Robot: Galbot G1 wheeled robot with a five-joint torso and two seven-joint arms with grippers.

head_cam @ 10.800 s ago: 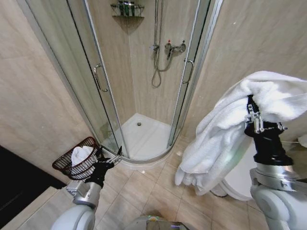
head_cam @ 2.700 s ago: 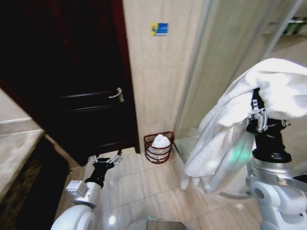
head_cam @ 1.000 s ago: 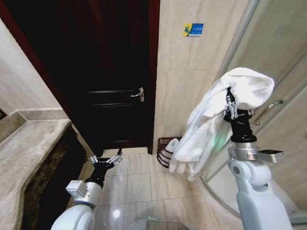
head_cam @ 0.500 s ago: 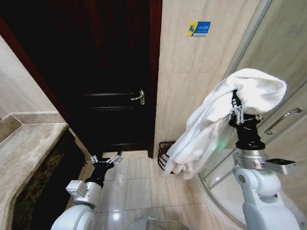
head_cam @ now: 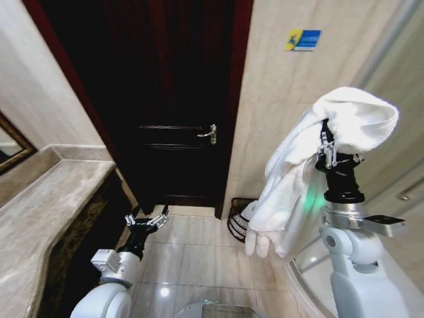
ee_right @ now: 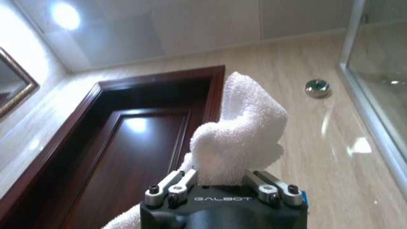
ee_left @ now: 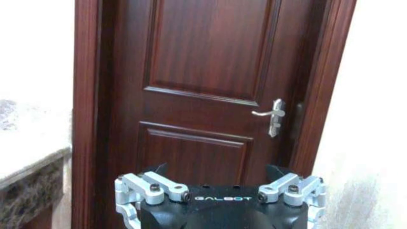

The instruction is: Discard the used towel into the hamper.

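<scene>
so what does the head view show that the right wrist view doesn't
Head view alone: the hamper on the floor by the door frame, partly behind the hanging towel; the open left gripper held low; the marble counter.
Right wrist view alone: the ceiling light and a wall fitting.
Both: the right gripper shut on the towel, and the dark wooden door.

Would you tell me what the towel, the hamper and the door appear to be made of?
Towel: white looped terry cloth, soft folds. Hamper: thin dark openwork bands, wire or wicker, unclear which. Door: glossy reddish-brown panelled wood or veneer, with a metal lever handle.
</scene>
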